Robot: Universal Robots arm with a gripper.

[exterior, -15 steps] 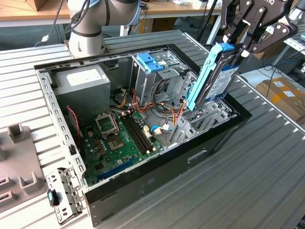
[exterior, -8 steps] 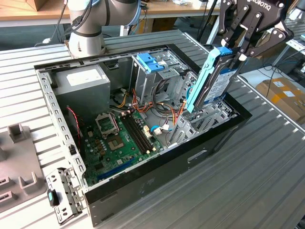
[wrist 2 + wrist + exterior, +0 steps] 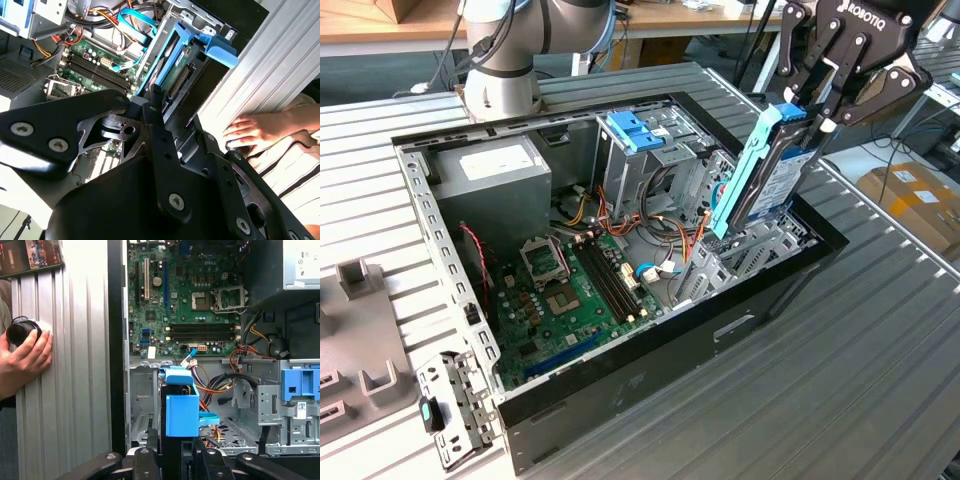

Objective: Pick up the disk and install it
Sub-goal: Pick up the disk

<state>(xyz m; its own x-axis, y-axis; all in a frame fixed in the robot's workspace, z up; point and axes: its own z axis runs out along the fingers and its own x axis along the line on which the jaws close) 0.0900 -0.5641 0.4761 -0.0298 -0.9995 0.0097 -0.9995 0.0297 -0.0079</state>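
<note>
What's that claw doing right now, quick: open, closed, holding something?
Gripper: closed on the disk, holding it over the open computer case.

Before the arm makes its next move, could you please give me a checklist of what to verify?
1. Grip: gripper shut on the disk: ok.
2. Disk seated in the bay: it stands tilted above it: not ok.
3. Disk lined up with the bay: cannot tell.
4. Orange cables beside the bay, out of the disk's way: cannot tell.
5. Person's hand rests on the table beside the case: not ok.
</note>
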